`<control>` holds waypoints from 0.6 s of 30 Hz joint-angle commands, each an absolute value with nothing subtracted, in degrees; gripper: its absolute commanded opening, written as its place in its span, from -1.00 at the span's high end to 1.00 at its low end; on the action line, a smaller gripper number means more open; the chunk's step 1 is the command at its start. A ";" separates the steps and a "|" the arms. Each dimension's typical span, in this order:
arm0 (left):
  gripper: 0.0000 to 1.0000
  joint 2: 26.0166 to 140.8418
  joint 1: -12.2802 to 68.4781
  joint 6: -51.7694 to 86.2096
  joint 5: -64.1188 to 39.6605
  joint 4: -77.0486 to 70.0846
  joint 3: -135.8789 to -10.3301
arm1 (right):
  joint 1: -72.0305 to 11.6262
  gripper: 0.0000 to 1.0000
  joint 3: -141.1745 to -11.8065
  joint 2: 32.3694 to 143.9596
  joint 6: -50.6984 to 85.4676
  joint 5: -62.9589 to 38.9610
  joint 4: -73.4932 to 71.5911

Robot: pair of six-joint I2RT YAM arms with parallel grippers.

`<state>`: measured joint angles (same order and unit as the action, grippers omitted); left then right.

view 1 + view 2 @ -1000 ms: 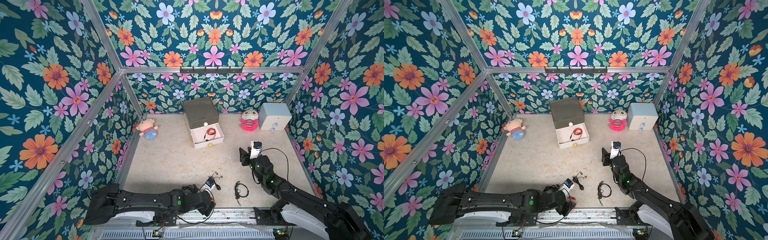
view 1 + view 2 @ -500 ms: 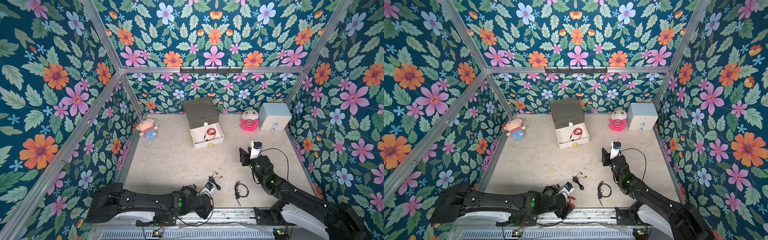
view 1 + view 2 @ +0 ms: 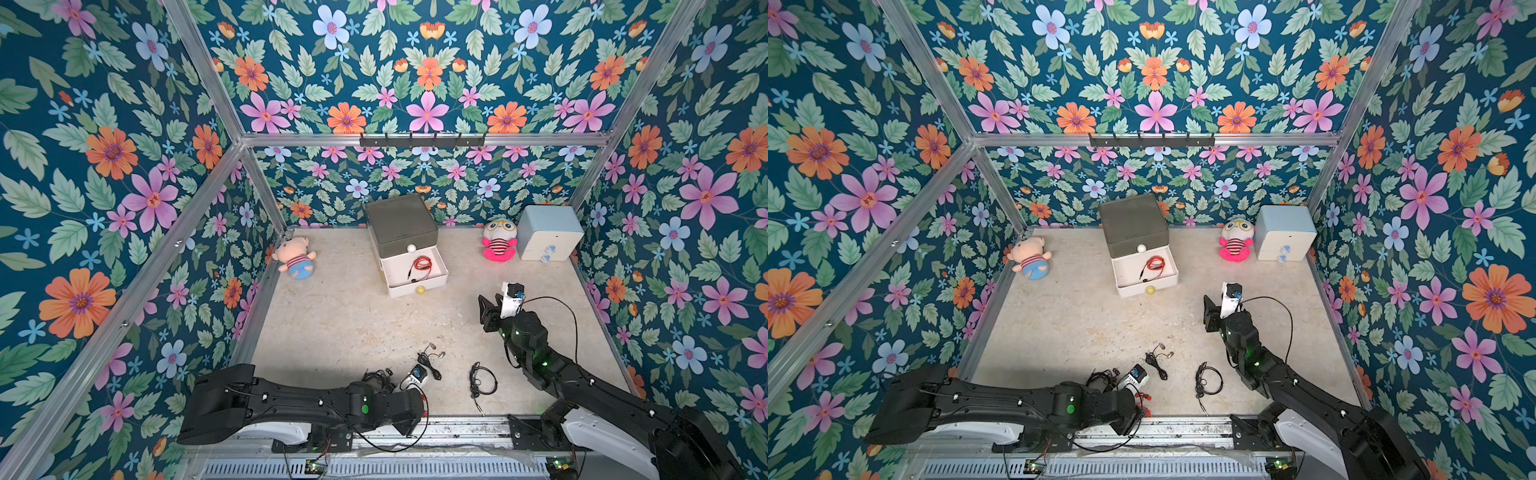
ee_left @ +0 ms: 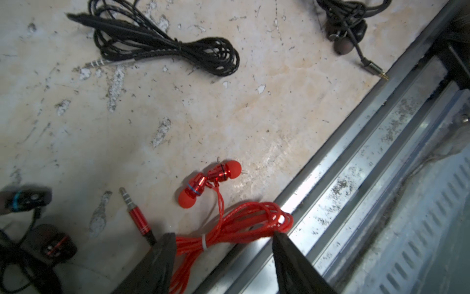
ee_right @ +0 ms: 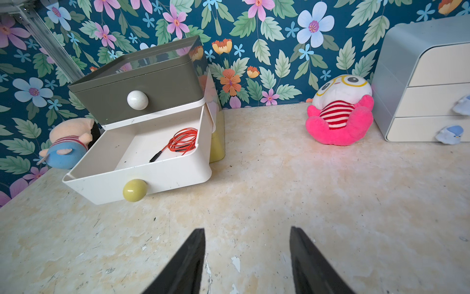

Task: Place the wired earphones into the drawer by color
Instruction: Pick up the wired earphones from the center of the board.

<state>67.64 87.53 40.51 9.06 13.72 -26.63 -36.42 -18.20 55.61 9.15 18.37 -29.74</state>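
Over the last second the left arm (image 3: 299, 403) has sunk a little lower and back toward the front rail (image 4: 356, 152), while the right arm (image 3: 582, 374) has stayed where it was.

The left hand (image 4: 221, 235) has its fingers apart, one on each side of the red earphones (image 4: 241, 219). Their tied coil lies between the tips at the front edge of the counter (image 4: 229, 114), with one end over the rail. I cannot tell whether the tips already press the cable. The two red buds and the red jack plug lie on the counter just beyond the coil.

Farther out lies a braided black bundle (image 4: 165, 48). A second black set (image 4: 348, 20) lies near the rail, and a blurred third (image 4: 38, 241) is close to the hand.

In both top views the arm hides the hand itself.

The right hand (image 5: 247, 230) is well apart from the earphones, with its fingers spread over bare counter and nothing between them. It faces the white drawer (image 5: 142, 178), which is pulled out of its grey-topped box (image 3: 401, 226). A coiled red-orange set (image 5: 183, 141) lies inside the drawer.

A pink plush (image 5: 340, 112) and a pale blue cabinet (image 5: 427, 84) stand at the back wall. A pig plush (image 3: 296, 262) lies to the other side of the box.
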 commanded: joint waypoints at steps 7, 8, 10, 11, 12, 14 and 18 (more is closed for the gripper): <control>-0.08 70.05 87.52 40.69 8.74 12.91 -27.31 | -36.39 -0.16 -18.07 55.41 9.18 18.44 -31.20; -0.04 70.13 87.54 40.69 8.70 12.68 -27.19 | -36.44 -0.16 -18.06 55.37 9.22 18.46 -31.20; 0.02 70.14 87.49 40.76 8.76 12.36 -27.08 | -36.40 -0.16 -18.07 55.41 9.23 18.43 -31.20; 0.06 70.14 87.52 40.86 8.78 12.39 -26.99 | -36.41 -0.17 -18.03 55.46 9.27 18.38 -31.20; 0.09 70.11 87.53 40.91 8.87 12.20 -26.92 | -36.43 -0.16 -18.09 55.42 9.22 18.44 -31.20; 0.20 69.88 87.52 41.13 8.83 11.62 -26.58 | -36.43 -0.16 -18.04 55.43 9.17 18.53 -31.20; 0.41 69.85 87.53 41.29 8.43 10.74 -26.17 | -36.40 -0.16 -18.09 55.35 9.19 18.54 -31.20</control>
<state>69.91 87.53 40.75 8.82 11.92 -26.26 -36.38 -18.15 55.53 9.15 18.26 -29.74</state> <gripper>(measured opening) 0.311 0.582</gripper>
